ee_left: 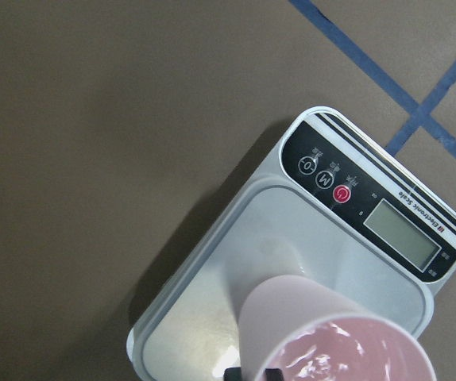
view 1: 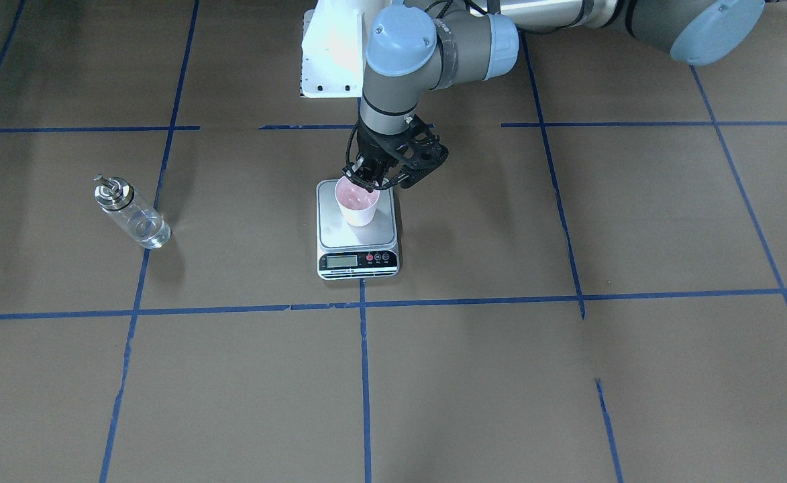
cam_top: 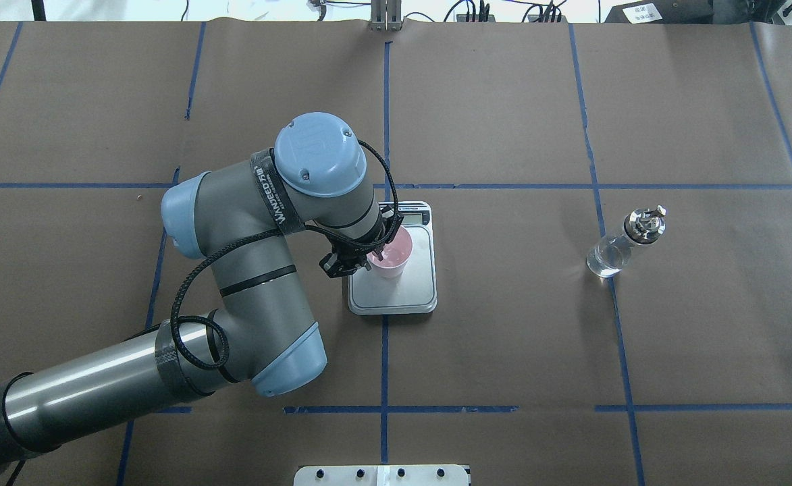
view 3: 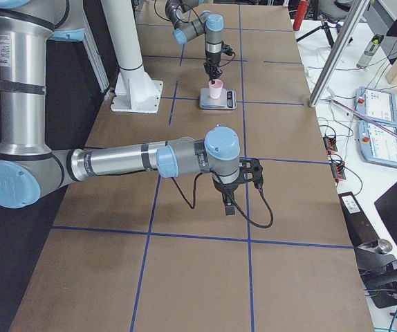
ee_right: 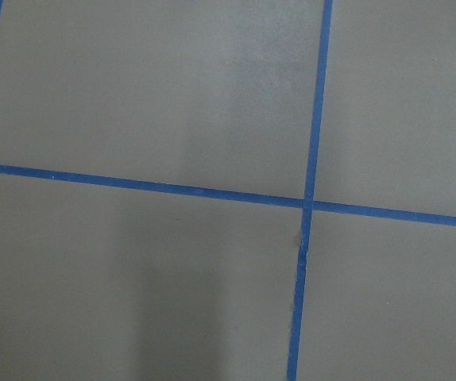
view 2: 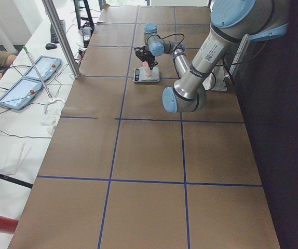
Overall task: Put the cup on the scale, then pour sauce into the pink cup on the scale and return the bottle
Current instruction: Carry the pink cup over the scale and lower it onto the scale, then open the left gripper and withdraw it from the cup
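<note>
From the front, the left end effector (view 1: 366, 181) looks clamped on the rim of the cup (view 1: 358, 206), set on the scale (view 1: 339, 233). Overhead, the bottle (cam_top: 622, 244) stands well apart: next, let go and fetch it. From the side, I cannot tell whether the right end effector (view 3: 227, 204) is apart or together

table (cam_top: 504, 337): brown paper, blue tape grid (cam_top: 490, 186) | scale (cam_top: 409, 297) near centre | bottle (cam_top: 622, 246) standing well apart, robot's right side

Left wrist view's bottom edge crops the cup (ee_left: 331, 333).
</note>
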`<control>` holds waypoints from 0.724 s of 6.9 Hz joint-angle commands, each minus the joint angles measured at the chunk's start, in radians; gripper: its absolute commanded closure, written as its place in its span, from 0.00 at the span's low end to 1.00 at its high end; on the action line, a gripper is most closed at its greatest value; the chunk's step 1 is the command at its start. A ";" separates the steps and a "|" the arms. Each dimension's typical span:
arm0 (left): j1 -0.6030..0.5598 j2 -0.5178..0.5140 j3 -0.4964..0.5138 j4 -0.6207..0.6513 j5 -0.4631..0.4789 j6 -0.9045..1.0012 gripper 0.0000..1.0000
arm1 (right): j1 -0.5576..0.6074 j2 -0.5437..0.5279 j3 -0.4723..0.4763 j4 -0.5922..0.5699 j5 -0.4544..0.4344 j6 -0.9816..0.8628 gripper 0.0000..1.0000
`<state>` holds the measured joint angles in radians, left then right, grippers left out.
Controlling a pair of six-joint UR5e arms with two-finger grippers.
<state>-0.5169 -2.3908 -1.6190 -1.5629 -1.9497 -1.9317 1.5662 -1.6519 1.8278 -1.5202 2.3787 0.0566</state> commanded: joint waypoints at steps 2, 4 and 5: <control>-0.012 0.001 -0.045 0.010 0.002 0.028 0.00 | 0.000 0.007 0.007 -0.008 0.002 0.017 0.00; -0.035 0.001 -0.116 0.061 -0.002 0.051 0.00 | -0.002 0.053 0.107 -0.185 -0.012 0.017 0.00; -0.046 0.015 -0.169 0.088 -0.003 0.080 0.00 | -0.020 0.055 0.211 -0.295 -0.013 0.029 0.00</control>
<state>-0.5497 -2.3863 -1.7325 -1.5059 -1.9509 -1.8764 1.5602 -1.6044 1.9361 -1.6956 2.3700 0.0765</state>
